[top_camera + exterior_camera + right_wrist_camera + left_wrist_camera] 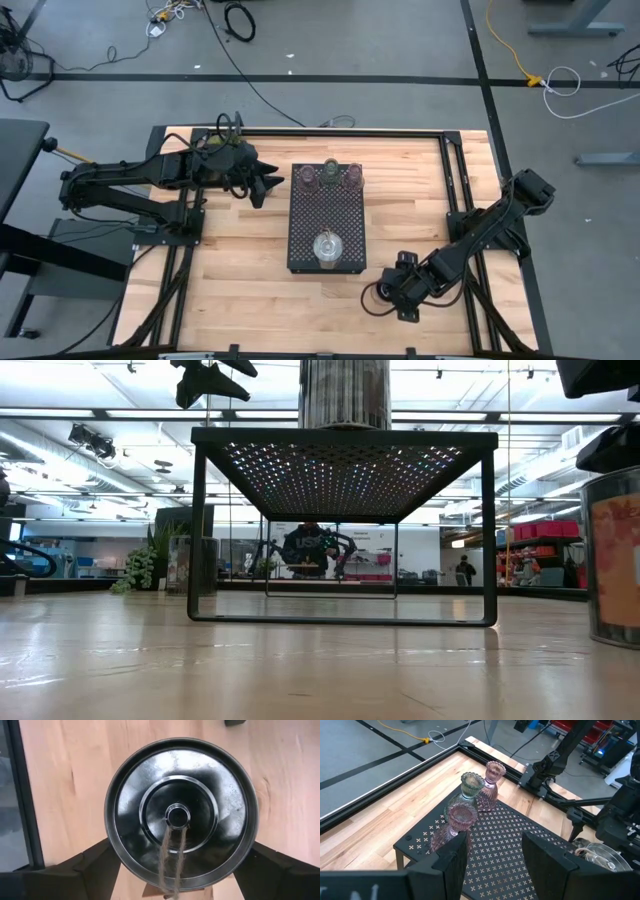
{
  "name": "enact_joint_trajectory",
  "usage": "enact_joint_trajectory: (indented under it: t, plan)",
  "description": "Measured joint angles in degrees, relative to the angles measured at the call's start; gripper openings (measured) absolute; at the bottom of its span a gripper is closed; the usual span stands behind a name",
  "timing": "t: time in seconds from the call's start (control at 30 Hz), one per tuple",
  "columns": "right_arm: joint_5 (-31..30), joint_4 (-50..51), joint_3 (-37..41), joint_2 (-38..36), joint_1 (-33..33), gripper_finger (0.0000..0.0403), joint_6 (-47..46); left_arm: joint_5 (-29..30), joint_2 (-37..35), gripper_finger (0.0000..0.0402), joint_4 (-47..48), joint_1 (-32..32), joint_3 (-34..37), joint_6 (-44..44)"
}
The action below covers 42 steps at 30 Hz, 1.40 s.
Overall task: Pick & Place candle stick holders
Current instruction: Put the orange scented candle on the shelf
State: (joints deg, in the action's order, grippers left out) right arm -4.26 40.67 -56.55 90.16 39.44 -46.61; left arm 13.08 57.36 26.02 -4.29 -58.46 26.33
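The right gripper (175, 870), jaws spread wide around a silvery holder (181, 812) on the table (240, 260) beside the tray (327, 215), should close squarely; left gripper (492, 855) waits open.

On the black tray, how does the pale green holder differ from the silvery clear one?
The pale green holder is small and narrow; the silvery clear holder is clearly wider. The green one stands at the tray's far edge, between two pinkish holders; the silvery one stands alone near the tray's near edge. The green one is ribbed glass, the silvery one smooth; both are upright, on the tray and untouched by either tool.
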Motion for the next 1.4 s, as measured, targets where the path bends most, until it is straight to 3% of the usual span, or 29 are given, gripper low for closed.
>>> enact_joint_trajectory:
  t: [0.57,0.93,1.4]
  plan:
    - [-1.2,3.5,0.3,-2.7,-0.3,0.0313,-1.3,0.4,0.0,0.0190,0.0,0.0,0.0,0.0]
    - [-2.4,2.3,0.3,-2.7,-0.3,0.0336,2.9,0.9,0.0,0.0190,0.0,0.0,0.0,0.0]
    - [-2.5,-0.1,0.2,-2.7,-0.3,0.0334,5.3,0.9,0.0,0.0190,0.0,0.0,0.0,0.0]
